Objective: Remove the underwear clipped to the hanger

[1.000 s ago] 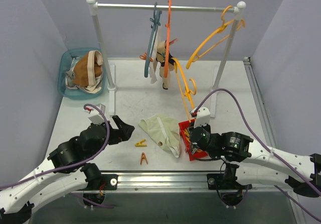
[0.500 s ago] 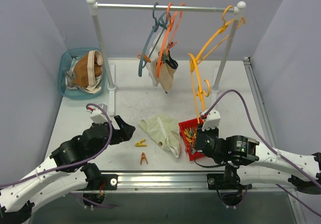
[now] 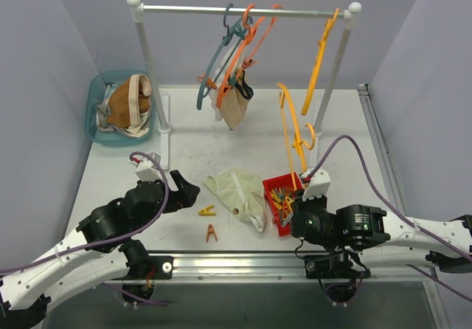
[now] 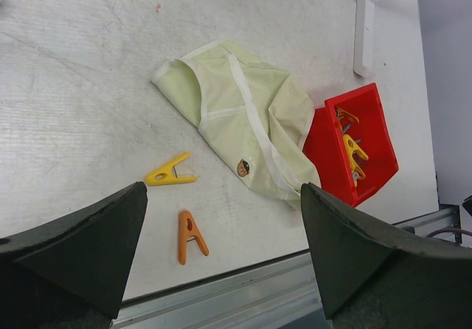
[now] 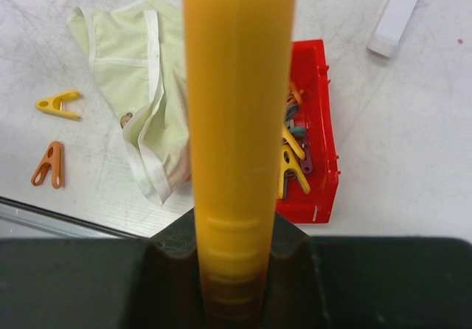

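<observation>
A beige underwear [image 3: 233,106] hangs clipped to an orange hanger [image 3: 249,43] on the rack rod, next to a blue hanger [image 3: 214,67]. A pale cream-green underwear [image 3: 237,192] lies flat on the table; it also shows in the left wrist view [image 4: 243,126] and the right wrist view [image 5: 140,71]. My right gripper [image 3: 296,202] is shut on a yellow hanger [image 3: 287,126], whose bar fills the right wrist view [image 5: 237,85] between the jaws [image 5: 236,233]. My left gripper [image 3: 186,192] is open and empty [image 4: 221,259], left of the lying underwear.
A teal basket [image 3: 96,100] at the back left holds brown and cream underwear. A red bin [image 3: 277,184] of clothespins sits by my right gripper. A yellow clothespin [image 3: 207,211] and an orange clothespin [image 3: 212,232] lie near the front edge. Another yellow hanger [image 3: 320,49] hangs at the rod's right end.
My right gripper has drawn back to the right and nearer with the yellow hanger. The hangers on the rod and the beige underwear have swung left. The left arm has barely moved.
</observation>
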